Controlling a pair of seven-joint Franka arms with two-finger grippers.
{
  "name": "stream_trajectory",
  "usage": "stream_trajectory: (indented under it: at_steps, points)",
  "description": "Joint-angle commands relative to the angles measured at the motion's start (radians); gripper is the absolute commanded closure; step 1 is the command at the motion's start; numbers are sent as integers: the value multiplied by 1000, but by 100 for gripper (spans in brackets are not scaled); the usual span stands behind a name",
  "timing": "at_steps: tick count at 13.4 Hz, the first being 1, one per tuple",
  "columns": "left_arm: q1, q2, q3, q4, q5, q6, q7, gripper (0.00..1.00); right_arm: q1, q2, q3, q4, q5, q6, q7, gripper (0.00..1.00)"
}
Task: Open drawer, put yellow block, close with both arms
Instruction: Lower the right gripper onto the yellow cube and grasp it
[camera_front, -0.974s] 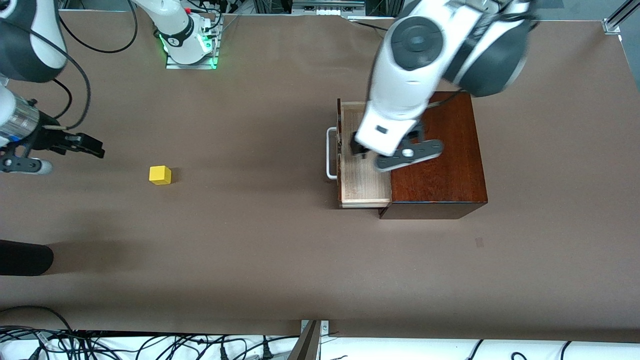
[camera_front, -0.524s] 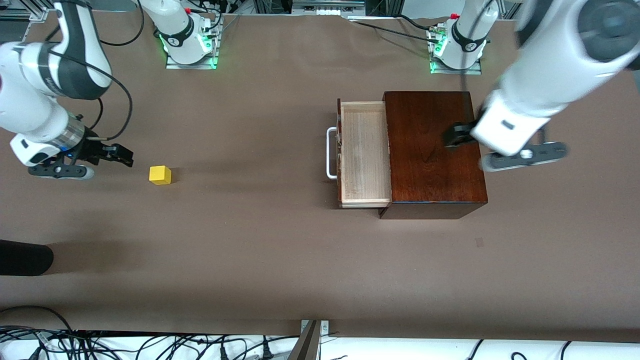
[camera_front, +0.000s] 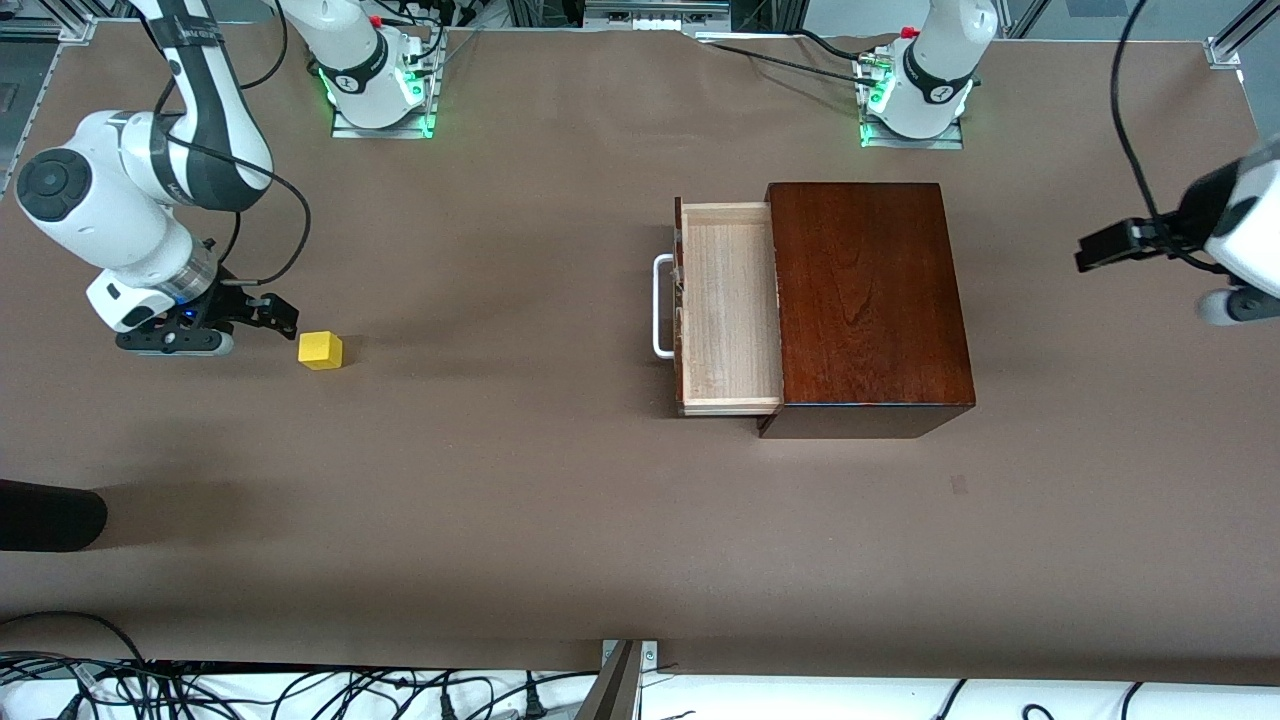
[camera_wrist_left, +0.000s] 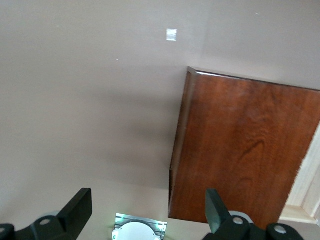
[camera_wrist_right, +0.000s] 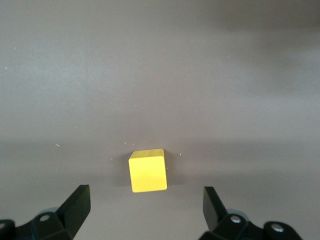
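Now your left gripper (camera_front: 1100, 250) has swung off the pale-wood drawer (camera_front: 728, 305) of the glossy mahogany box (camera_front: 868, 300) to the left arm's end of the table, fingers spread, empty. The drawer stands open. Your right gripper (camera_front: 265, 315), also spread and empty, has closed in just beside the small yellow cube (camera_front: 320, 350) on the brown table (camera_front: 500, 500); grasping looks next.

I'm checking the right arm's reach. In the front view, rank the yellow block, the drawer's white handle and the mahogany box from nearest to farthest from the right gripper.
Right gripper, open:
1. Yellow block, on the table beside it.
2. White handle, mid-table, at the open drawer's front.
3. Mahogany box, toward the left arm's end.
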Motion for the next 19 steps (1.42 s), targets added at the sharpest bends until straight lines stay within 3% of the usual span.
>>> stream_trajectory:
  at_steps: [1, 7, 11, 17, 19]
  points:
    - [59, -48, -18, -26, -21, 28, 27, 0, -2, 16, 3, -33, 6, 64, -53, 0]
    - [65, -199, -21, -241, -15, 93, 117, 0, -4, 78, 3, -71, 30, 172, -142, 0]
    - [64, -202, -22, -239, -25, 96, 119, 0, -4, 131, 4, -81, 42, 242, -204, 0]
    - [53, -200, -64, -239, -2, 88, 56, 0, -4, 218, 32, -85, 160, 330, -328, 0]
    - [53, -203, -82, -243, 53, 96, 58, 0, -4, 230, 32, -85, 167, 339, -340, 0]
